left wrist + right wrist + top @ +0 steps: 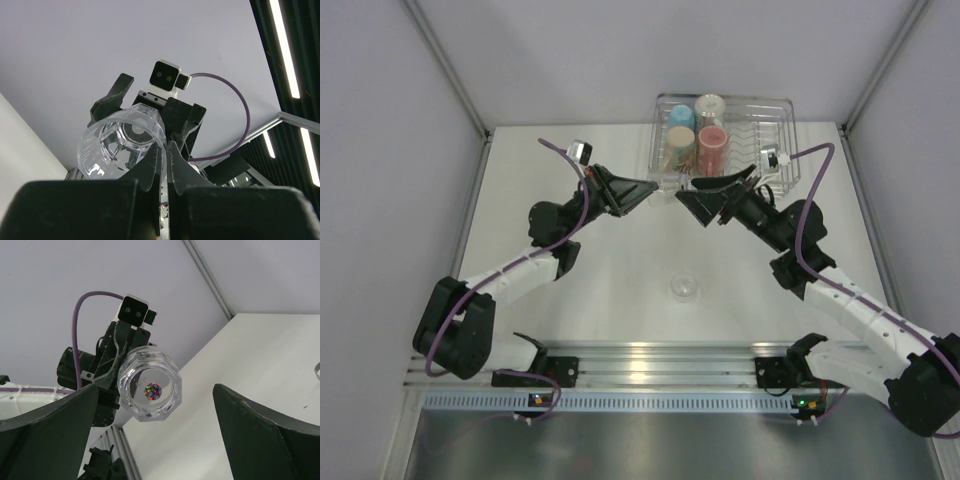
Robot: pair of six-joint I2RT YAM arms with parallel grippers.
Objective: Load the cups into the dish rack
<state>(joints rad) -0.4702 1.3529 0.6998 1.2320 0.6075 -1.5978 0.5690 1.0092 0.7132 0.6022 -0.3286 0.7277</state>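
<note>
Over the white worktop [620, 260], just near of the silver wire dish rack [770, 130], the left pincer [165, 155] pinches the rim wall of a small clear faceted glass [120, 145], facing the wide-open right pincer [708, 203]. Light, rigid, slick and breakable, the glass likely wants a hold round its thick base, which only the right wrist view shows squarely.

Top overhead; 2 wrist views face-to-face, close, sharing glass [149, 389].
</note>
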